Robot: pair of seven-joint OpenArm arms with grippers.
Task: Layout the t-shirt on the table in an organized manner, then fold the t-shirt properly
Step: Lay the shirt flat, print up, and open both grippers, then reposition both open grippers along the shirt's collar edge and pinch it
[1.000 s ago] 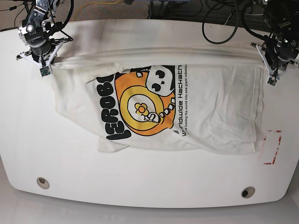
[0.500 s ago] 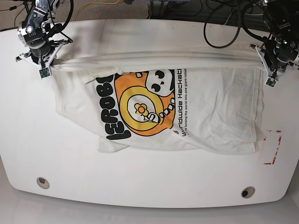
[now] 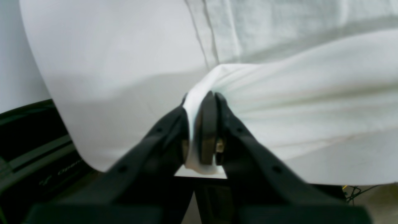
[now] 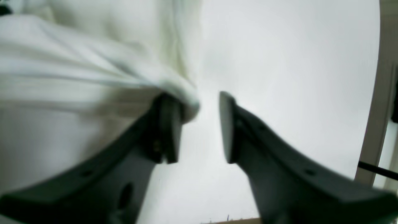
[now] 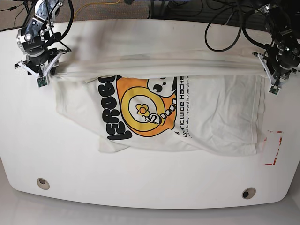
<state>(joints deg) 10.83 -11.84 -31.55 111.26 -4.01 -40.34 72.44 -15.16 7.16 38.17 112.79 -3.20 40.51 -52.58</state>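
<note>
**Shirt stretched across the far side of the table**

The white t-shirt (image 5: 187, 101) lies partly on the white table (image 5: 140, 187), with its far edge held up in the air. Its round orange and yellow picture (image 5: 140, 110) and black letters (image 5: 108, 110) face up. The far edge of the shirt is rolled into a long band that runs from the left side to the right side.

Around the shirt there is a red tape rectangle (image 5: 273, 147) near the right edge. Two round holes sit along the near edge, one on the left (image 5: 43, 183) and one on the right (image 5: 248, 193). Black cables (image 5: 225, 28) hang past the far edge. Nothing lies on top of the shirt.

The left gripper (image 3: 201, 124) is at the far right corner of the shirt. Its fingers are close together and pinch a bunch of white cloth between them. The right gripper (image 4: 199, 124) is at the far left corner. Its fingers stand apart with a clear gap. Cloth is draped over the tip of one finger (image 4: 168, 124), and the other finger (image 4: 228, 124) touches nothing.

Compared with a second ago, the rolled band sits a little nearer. It now covers more of the top of the picture. Both grippers have moved nearer too. The right gripper has opened up since then.
</note>
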